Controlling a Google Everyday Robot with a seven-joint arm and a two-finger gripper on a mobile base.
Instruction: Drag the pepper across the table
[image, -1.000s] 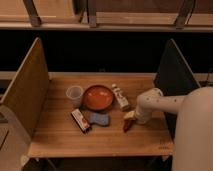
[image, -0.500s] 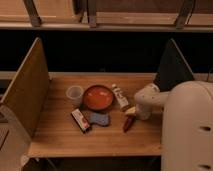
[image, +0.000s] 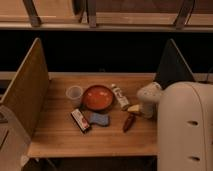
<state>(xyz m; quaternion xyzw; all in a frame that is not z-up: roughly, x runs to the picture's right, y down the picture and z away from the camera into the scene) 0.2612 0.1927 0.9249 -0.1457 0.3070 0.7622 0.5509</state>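
Note:
The pepper (image: 129, 122) is a small dark red-brown chili lying on the light wooden table (image: 60, 140), right of centre near the front. My gripper (image: 134, 108) is at the end of the white arm (image: 150, 95), just above and to the right of the pepper's upper end, close to it or touching it. The bulky white arm body (image: 185, 130) fills the right side of the view and hides the table's right part.
An orange bowl (image: 97, 97) sits mid-table, with a clear cup (image: 74, 93) to its left and a white bottle (image: 120, 96) lying to its right. A red-and-dark bar (image: 80, 120) and a blue sponge (image: 100, 119) lie in front. Upright panels stand at the left (image: 25, 90) and right (image: 170, 65).
The white arm body has swung closer and covers more of the right side. The gripper has shifted sideways. The pepper has not visibly moved.

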